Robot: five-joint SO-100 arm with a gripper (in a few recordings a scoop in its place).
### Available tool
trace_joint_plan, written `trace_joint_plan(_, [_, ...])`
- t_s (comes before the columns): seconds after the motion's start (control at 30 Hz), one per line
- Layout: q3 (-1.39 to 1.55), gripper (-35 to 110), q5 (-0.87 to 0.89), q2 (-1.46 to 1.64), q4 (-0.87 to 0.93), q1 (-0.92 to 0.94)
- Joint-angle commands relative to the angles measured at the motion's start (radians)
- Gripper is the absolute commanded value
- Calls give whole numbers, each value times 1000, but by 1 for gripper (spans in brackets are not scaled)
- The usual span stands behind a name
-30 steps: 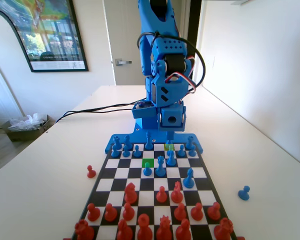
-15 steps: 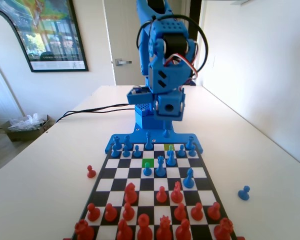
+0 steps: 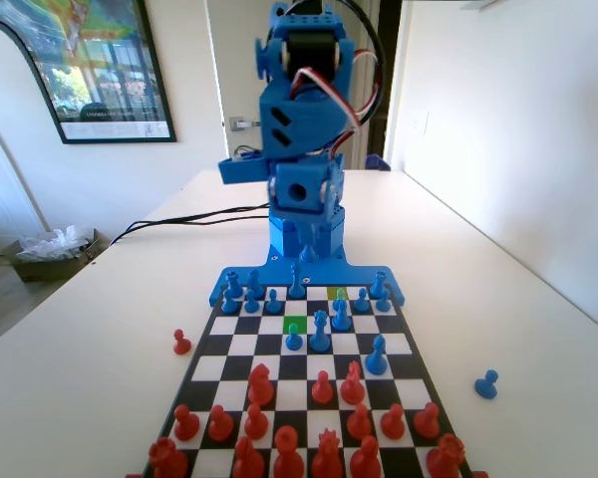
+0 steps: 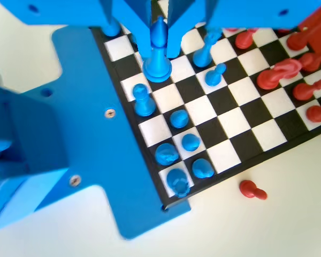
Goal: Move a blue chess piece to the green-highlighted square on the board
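In the wrist view my gripper is shut on the blue chess piece, a slim piece with a pointed top, one jaw on each side. The piece hangs above the back rows of the board. In the fixed view the gripper hangs raised in front of the arm's base, beyond the board's far rim, with the piece small and hard to make out. The green-highlighted square lies nearer the camera, with a blue pawn just in front of it. A paler yellow-green square lies in the back row.
Blue pieces crowd the far rows, and a taller blue piece stands right of the green square. Red pieces fill the near rows. A red pawn lies off the board at left, and a blue pawn at right.
The gripper rose from low over the yellow-green square, taking the blue piece up with it. It then swung left in the fixed view and back toward the arm's base.
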Motion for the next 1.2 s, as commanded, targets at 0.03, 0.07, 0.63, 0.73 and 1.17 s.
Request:
trace_joint_plan(0.03, [-95, 1, 55, -51, -48, 28])
trace_joint_plan(0.07, [-101, 1, 75, -66, -64, 28])
trace_joint_plan(0.63, [-52, 1, 219, -219, -339, -23])
trace_joint_plan(0.73, [-26, 1, 210, -232, -383, -20])
trace_joint_plan(1.17, [133, 1, 92, -232, -526, 52])
